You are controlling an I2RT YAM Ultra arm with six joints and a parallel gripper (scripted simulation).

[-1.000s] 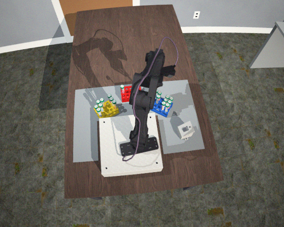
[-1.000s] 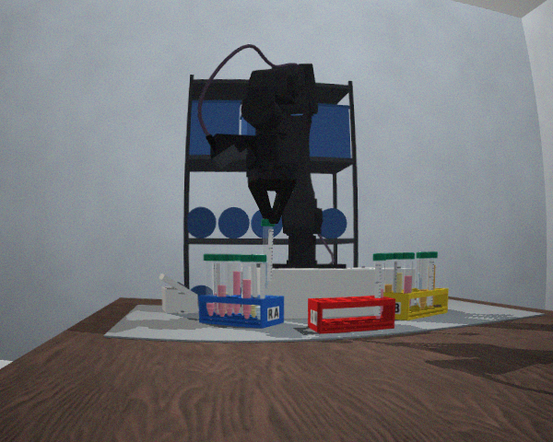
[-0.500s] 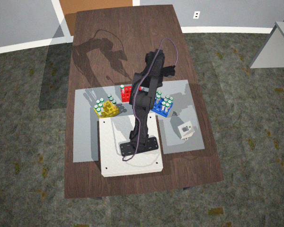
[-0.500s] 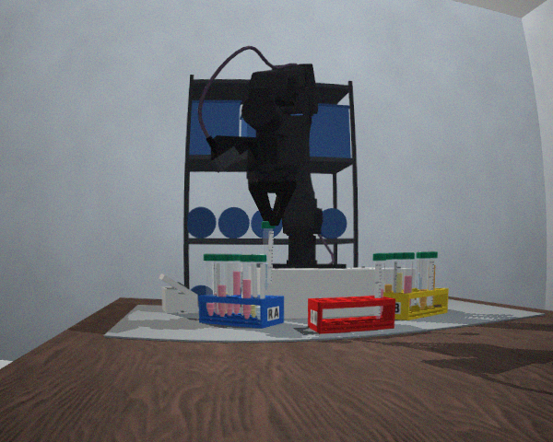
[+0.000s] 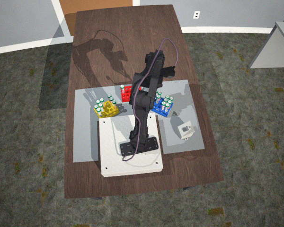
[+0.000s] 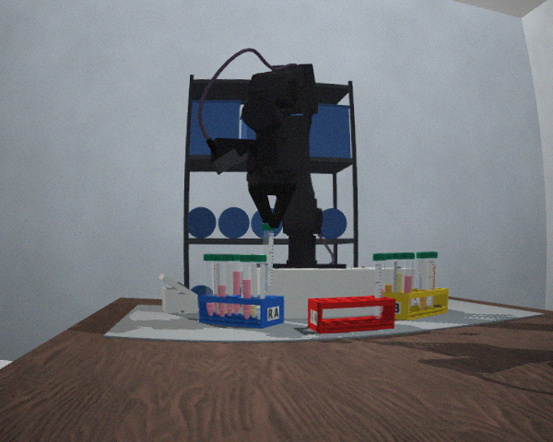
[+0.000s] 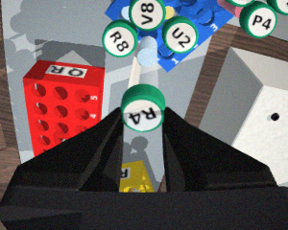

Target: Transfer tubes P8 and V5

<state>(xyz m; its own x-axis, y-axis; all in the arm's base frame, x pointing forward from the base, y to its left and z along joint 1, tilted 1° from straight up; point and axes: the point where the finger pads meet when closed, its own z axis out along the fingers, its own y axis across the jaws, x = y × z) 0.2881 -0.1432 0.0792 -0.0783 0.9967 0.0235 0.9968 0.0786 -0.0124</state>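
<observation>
Jaws [image 6: 271,225] pointing down, clamped on tube R4 [image 6: 268,242] [image 7: 143,112].

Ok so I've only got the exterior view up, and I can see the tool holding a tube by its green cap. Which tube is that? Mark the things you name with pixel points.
Observer: The wrist view shows R4 on the cap [image 7: 142,114] between the fingers of the tool [image 6: 270,225] [image 7: 142,117].
Operator: And which caps sit closest to it over the blue rack?
Observer: In the wrist view, R8 [image 7: 119,39], V8 [image 7: 147,13] and U2 [image 7: 180,35] cluster at the near end of the blue rack [image 5: 161,110] [image 6: 241,324] [image 7: 170,64].
Operator: Does the red rack carry a tube?
Observer: Yes, the top view shows one green-capped tube [image 5: 122,86] in the corner of the red rack [image 5: 125,100] [image 6: 351,328] [image 7: 64,79] nearest the yellow rack's side.
</observation>
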